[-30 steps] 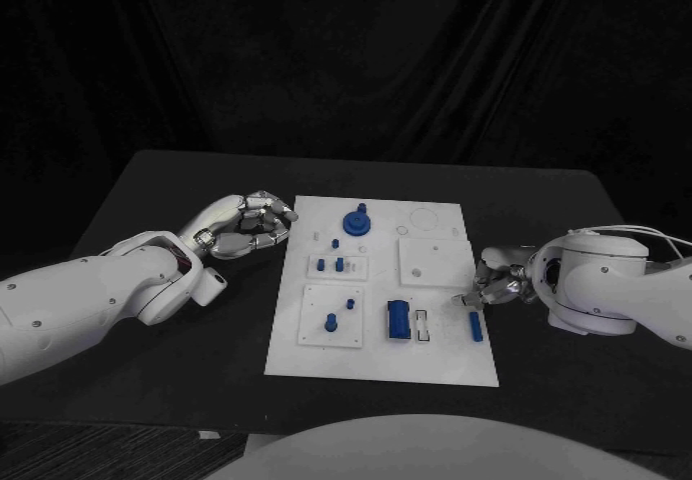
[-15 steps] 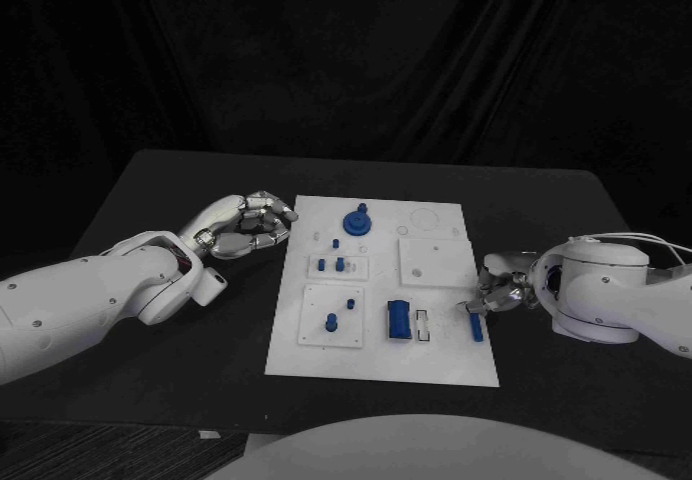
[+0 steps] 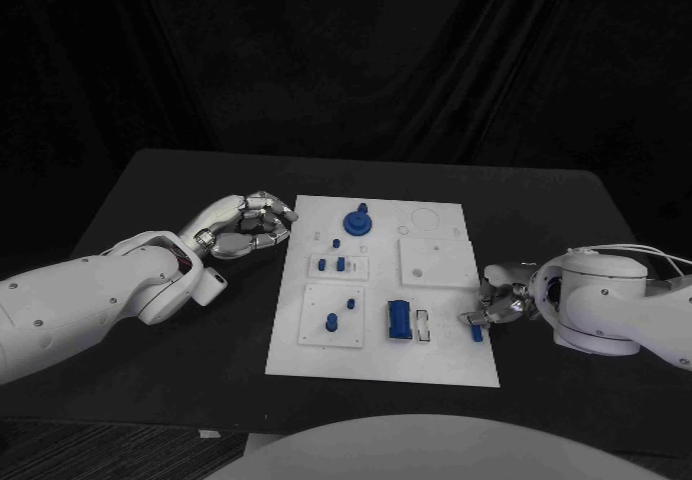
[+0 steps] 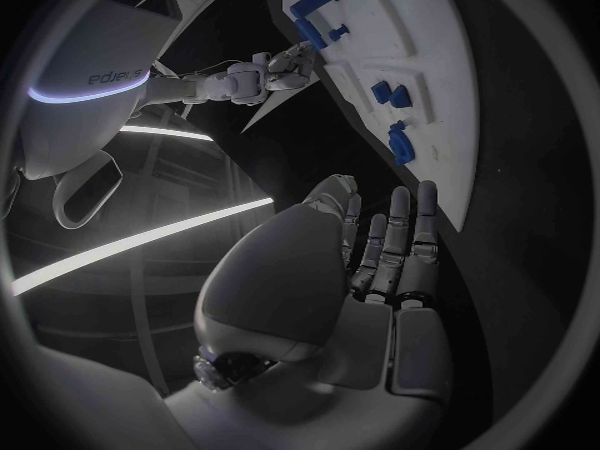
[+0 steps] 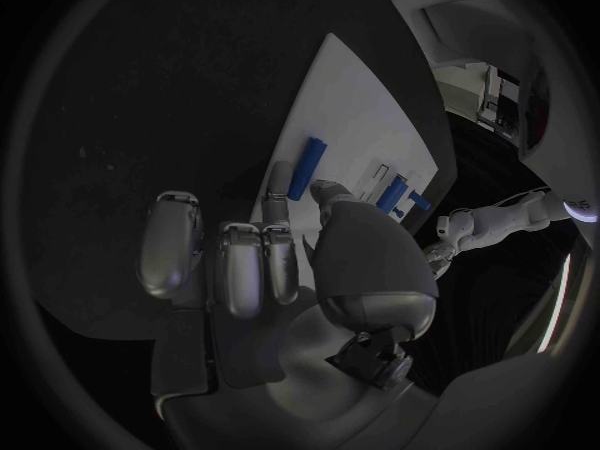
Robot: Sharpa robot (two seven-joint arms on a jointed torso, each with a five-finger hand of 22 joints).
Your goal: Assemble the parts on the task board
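Note:
The white task board [image 3: 450, 355] lies in the middle of the black table. A blue peg [image 3: 476, 331] lies flat near its right edge. My right hand [image 3: 499, 301] reaches in from the right, and a finger [image 5: 278, 182] and the thumb flank the far end of the blue peg [image 5: 305, 167]. Whether they pinch it is unclear. The other fingers are curled in. My left hand [image 3: 248, 226] hovers just off the board's left edge, fingers curled, holding nothing. A blue block [image 3: 395, 318] stands in the board beside a white slot [image 3: 423, 323].
A blue round knob [image 3: 355, 220] stands at the board's far end. Small blue pegs [image 3: 332, 265] stand in an inset plate, two more [image 3: 330, 322] in the plate below. A plain white square plate [image 3: 436, 262] sits right of them. Bare table surrounds the board.
My right hand has slid along the board's right edge toward me, and its fingertips have closed in on the blue peg. The left hand has not moved.

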